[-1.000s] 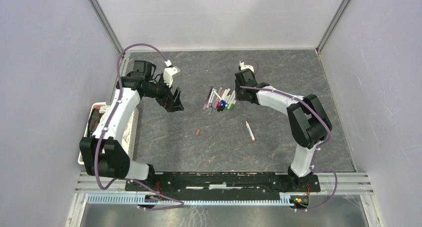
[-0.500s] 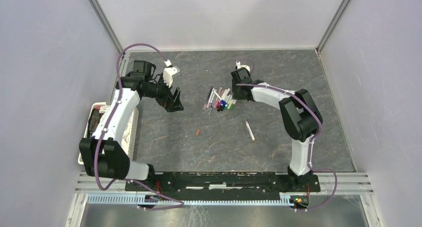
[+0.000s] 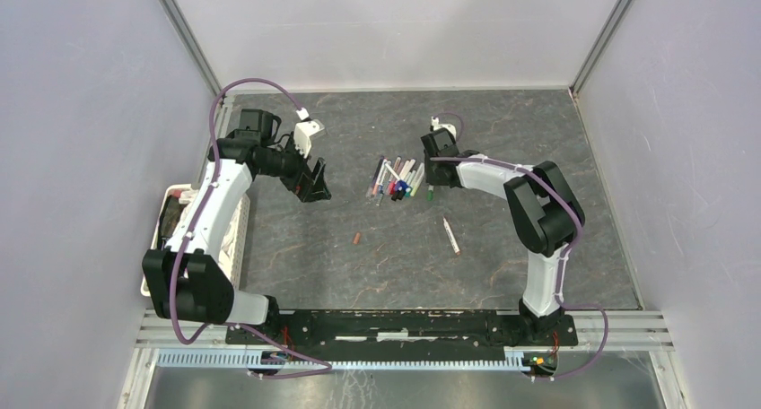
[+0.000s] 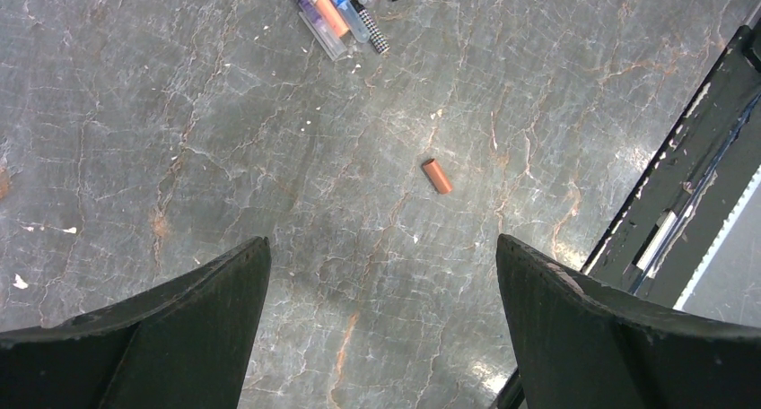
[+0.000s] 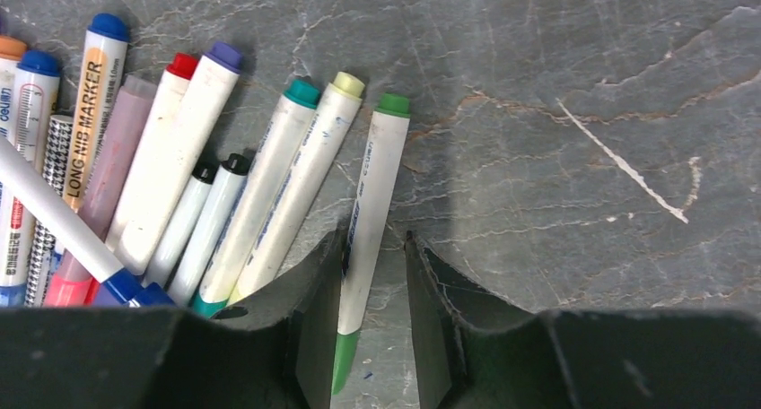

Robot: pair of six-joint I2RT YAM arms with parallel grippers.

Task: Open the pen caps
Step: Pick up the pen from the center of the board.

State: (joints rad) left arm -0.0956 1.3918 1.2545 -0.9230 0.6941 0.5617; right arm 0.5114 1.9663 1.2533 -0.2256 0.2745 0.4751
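- It was a robotics lab cell: plain lilac wall panels on aluminium posts enclosed the left gripper.
- A black metal mounting rail lay towards its arm's base.

roughly a dozen pens in one pile (exact count unclear), 1 pen lying apart, 1 loose brown cap, 1 white basket

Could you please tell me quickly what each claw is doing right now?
Left claw: open, empty.
Right claw: part open, straddling the green-capped pen, not clamped.
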